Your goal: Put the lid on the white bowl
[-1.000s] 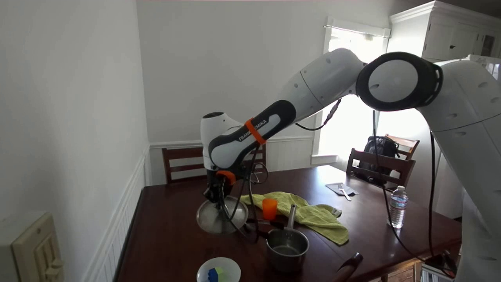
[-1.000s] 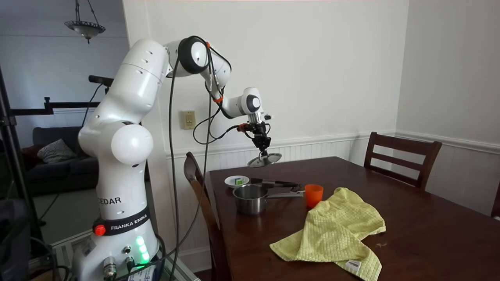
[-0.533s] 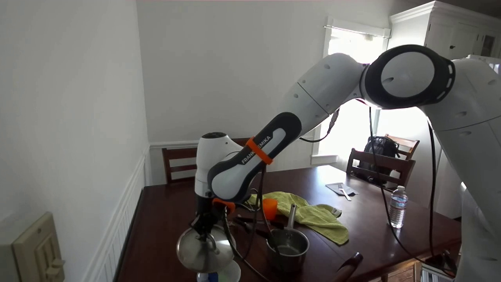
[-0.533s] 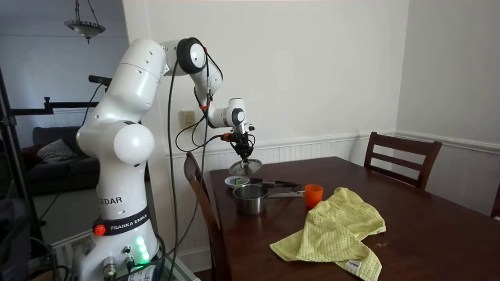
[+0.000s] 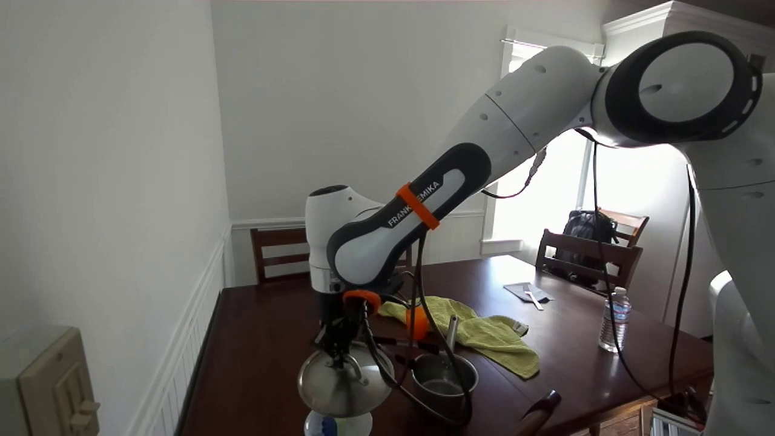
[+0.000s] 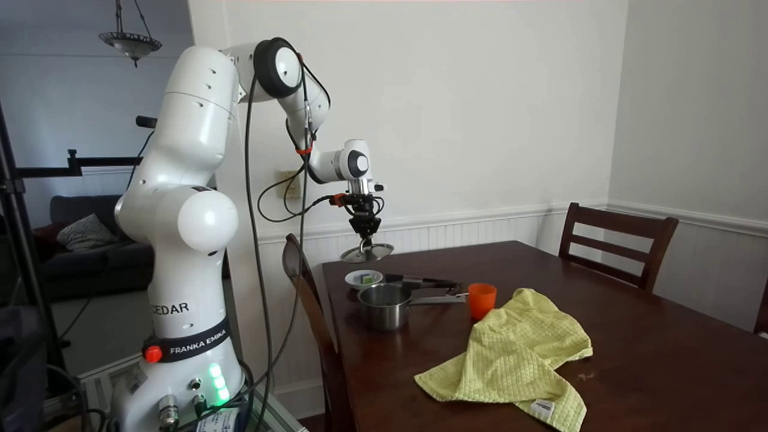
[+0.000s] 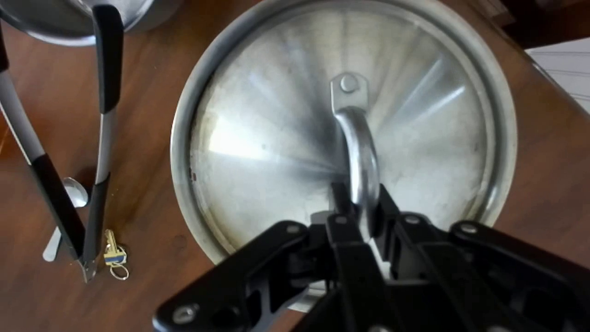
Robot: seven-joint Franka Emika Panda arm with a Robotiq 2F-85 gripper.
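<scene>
My gripper (image 7: pixel 362 203) is shut on the arched handle of the silvery lid (image 7: pixel 267 110) in the wrist view. The lid hangs in the air below my gripper (image 6: pixel 365 239) in an exterior view, tilted slightly. There the lid (image 6: pixel 379 252) is above the white bowl (image 6: pixel 353 281), with a visible gap. A small blue and green block (image 6: pixel 366 279) lies in the bowl. In an exterior view the lid (image 5: pixel 339 393) overlaps the far edge of the bowl (image 5: pixel 358 425), with my gripper (image 5: pixel 338 358) above it. The wrist view does not clearly show the bowl.
A metal pot (image 6: pixel 384 309) stands beside the bowl, its handle toward an orange cup (image 6: pixel 482 300). Black-handled tongs (image 7: pixel 103 152), a spoon (image 7: pixel 76 192) and keys (image 7: pixel 114 253) lie near. A yellow-green towel (image 6: pixel 516 348) and a water bottle (image 5: pixel 615 321) are also on the table.
My gripper has carried the lid across the table to the bowl. In the last half second the lid has risen slightly and become more level. The bowl and pot have not moved.
</scene>
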